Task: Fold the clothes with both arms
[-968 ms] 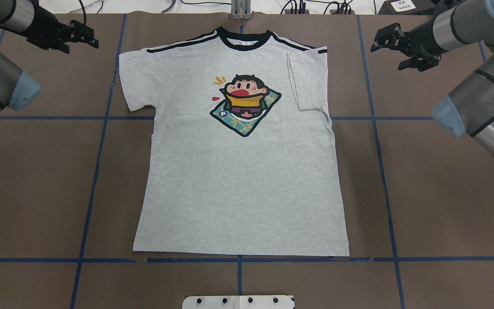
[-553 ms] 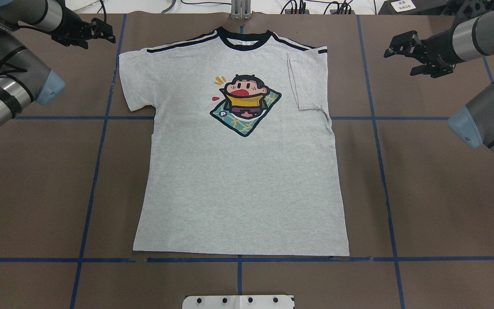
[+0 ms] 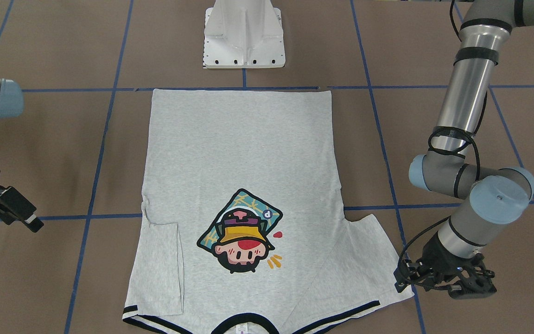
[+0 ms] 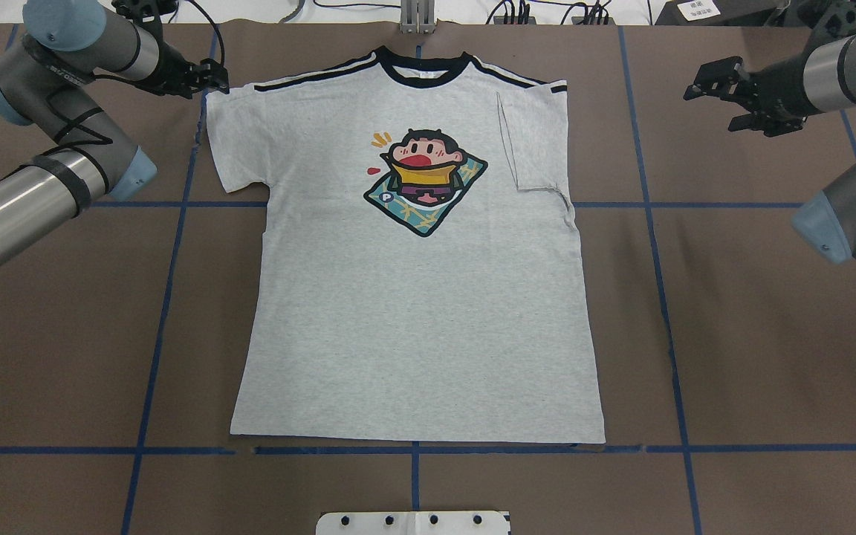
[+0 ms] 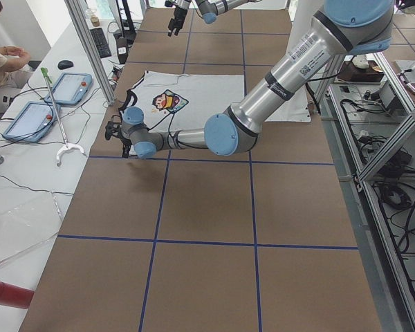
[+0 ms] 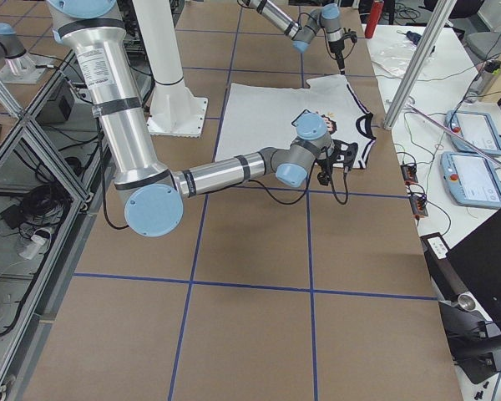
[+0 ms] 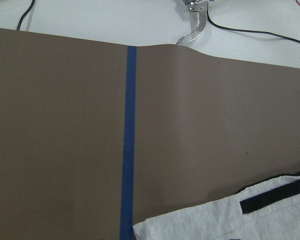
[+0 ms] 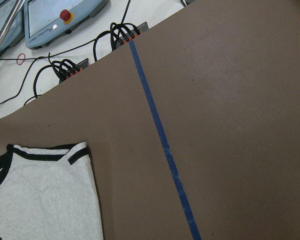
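Note:
The grey T-shirt [image 4: 413, 312] lies flat, print up, collar at the table's far edge. Its sleeve on the robot's right is folded inward over the body [image 4: 536, 141]; the other sleeve [image 4: 231, 141] lies spread out. My left gripper [image 4: 214, 80] looks open and empty, right at that sleeve's top outer corner; it also shows in the front view [image 3: 403, 278]. The left wrist view shows the sleeve corner [image 7: 215, 220] with no fingers in view. My right gripper [image 4: 695, 88] looks open and empty over bare table well to the right of the shirt [image 8: 45, 195].
The brown table cover is marked with blue tape lines [image 4: 168, 297]. The white pedestal base [image 3: 244, 37] stands at the near edge behind the hem. Cables and plugs [image 4: 547, 11] lie past the far edge. An operator [image 5: 0, 55] sits by teach pendants beyond it.
My left gripper has swung right and closer to the shirt, ending at the spread sleeve's top corner. My right gripper has drifted right, away from the shirt. The shirt has not moved.

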`<act>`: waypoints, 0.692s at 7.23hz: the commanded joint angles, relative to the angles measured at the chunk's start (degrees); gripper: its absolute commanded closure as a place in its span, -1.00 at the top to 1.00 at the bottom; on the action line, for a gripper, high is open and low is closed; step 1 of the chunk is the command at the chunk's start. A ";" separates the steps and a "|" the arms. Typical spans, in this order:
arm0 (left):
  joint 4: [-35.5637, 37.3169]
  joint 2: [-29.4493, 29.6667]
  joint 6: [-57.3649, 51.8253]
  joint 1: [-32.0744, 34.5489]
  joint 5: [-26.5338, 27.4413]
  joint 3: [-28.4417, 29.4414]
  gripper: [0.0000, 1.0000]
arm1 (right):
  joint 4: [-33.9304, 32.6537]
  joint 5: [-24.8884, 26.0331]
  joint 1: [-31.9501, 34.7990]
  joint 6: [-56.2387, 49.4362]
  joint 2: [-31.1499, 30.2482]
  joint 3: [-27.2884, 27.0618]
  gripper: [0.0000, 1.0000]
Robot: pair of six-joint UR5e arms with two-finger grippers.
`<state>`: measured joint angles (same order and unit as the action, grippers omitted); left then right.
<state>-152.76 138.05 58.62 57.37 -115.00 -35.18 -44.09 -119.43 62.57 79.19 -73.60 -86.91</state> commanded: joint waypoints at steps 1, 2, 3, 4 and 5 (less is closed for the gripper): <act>-0.08 0.81 0.00 -0.50 0.83 1.07 0.01 | 1.89 0.95 0.01 0.01 -0.75 0.16 1.00; 0.01 0.90 -0.08 -0.51 1.18 1.16 -0.10 | 2.34 1.22 0.18 0.09 -0.76 0.16 1.00; -0.08 0.90 -0.61 -0.51 1.79 1.94 -0.13 | 2.34 1.65 0.18 0.44 -0.76 0.16 1.00; 0.01 0.90 -0.87 -0.51 2.41 2.39 -0.14 | 2.34 1.83 0.18 0.44 -0.76 0.16 1.00; 0.01 0.90 -0.88 -0.51 2.85 2.74 -0.14 | 2.34 2.01 0.27 0.53 -0.67 0.16 1.00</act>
<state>-152.78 138.95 57.90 56.87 -112.77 -32.95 -41.78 -117.69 62.77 79.60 -74.32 -86.75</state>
